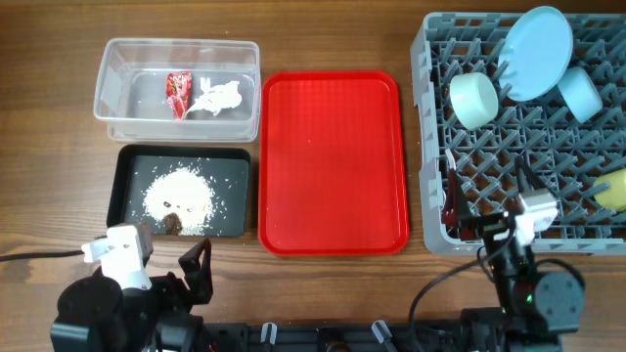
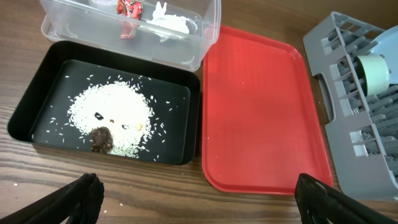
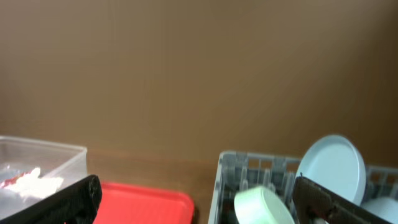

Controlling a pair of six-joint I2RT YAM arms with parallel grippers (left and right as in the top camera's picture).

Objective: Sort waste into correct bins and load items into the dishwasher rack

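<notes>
Overhead view: the rack [image 1: 427, 117] fills the right of the frame and holds the plate [image 1: 535, 51] on edge at its top, the green bowl [image 1: 473, 100] and blue bowl [image 1: 579, 93] flanking it, and the cup [image 1: 614, 188] at the right edge; the red tray [image 1: 333, 156] lies at centre. At upper left, the tub [image 1: 117, 59] contains the wrapper [image 1: 178, 93] and napkin [image 1: 217, 96], and the black tray [image 1: 119, 191] just below holds rice [image 1: 181, 193] with a brown lump [image 1: 172, 224]. The left gripper [image 2: 196, 199], at the bottom edge, and right gripper, over the rack, stand wide open, gripping nothing.

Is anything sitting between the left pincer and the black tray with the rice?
Nothing visible does. Only wooden tabletop lies between the open left pincer and the near wall of the black tray.
</notes>
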